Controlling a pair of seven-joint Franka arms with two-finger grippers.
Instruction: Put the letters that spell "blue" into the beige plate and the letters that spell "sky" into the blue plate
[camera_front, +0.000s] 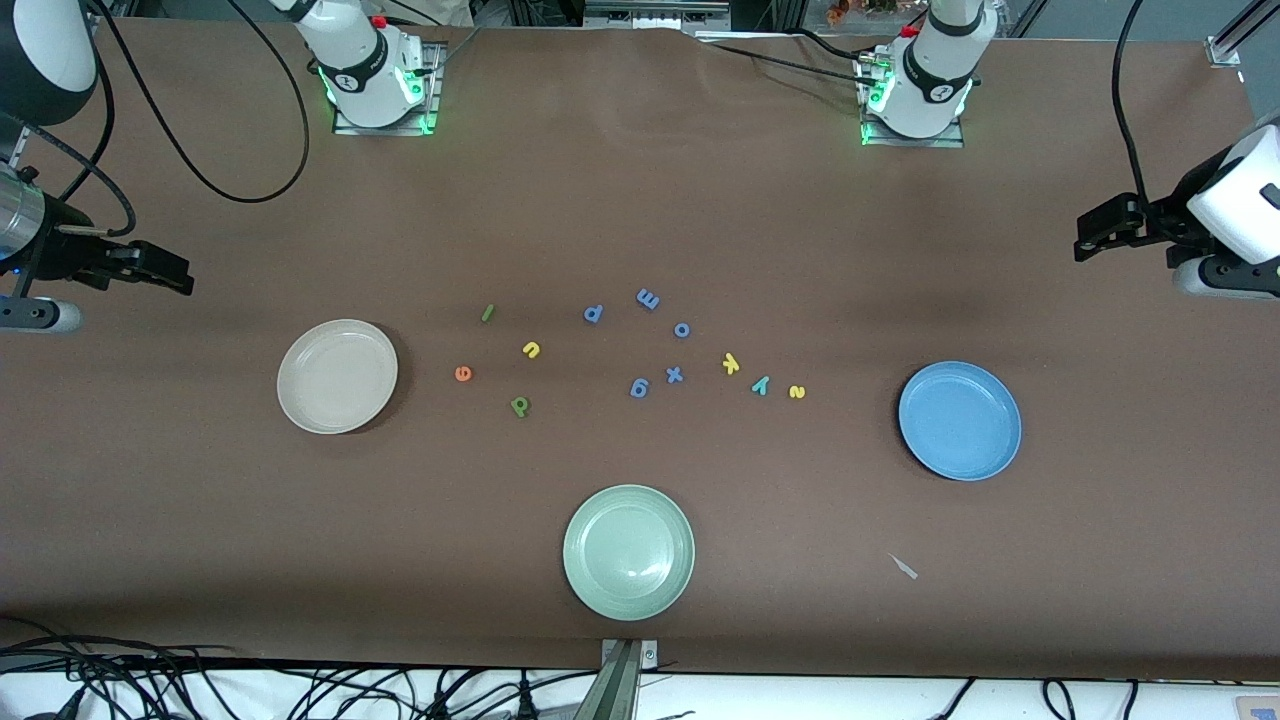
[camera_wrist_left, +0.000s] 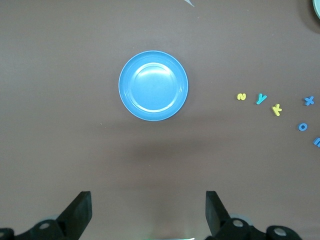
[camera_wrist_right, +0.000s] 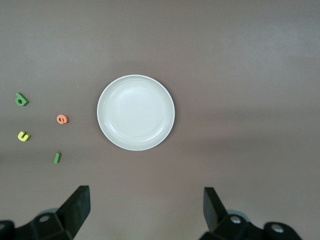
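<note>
both arms wait at the table's ends, fingers apart and empty: the left gripper (camera_wrist_left: 149, 210) over bare table near the blue plate (camera_front: 959, 420), the right gripper (camera_wrist_right: 146, 207) near the beige plate (camera_front: 337, 376). green b (camera_front: 519, 405), bar l (camera_front: 488, 313), yellow u (camera_front: 531, 349) and orange e (camera_front: 462, 373) lie beside the beige plate; yellow s (camera_front: 796, 391), k (camera_front: 731, 364) and teal y (camera_front: 761, 385) lie toward the blue plate.

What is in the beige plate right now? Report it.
Empty. The beige plate shows only its bare cream surface; the orange e and green b lie on the table beside it.
</note>
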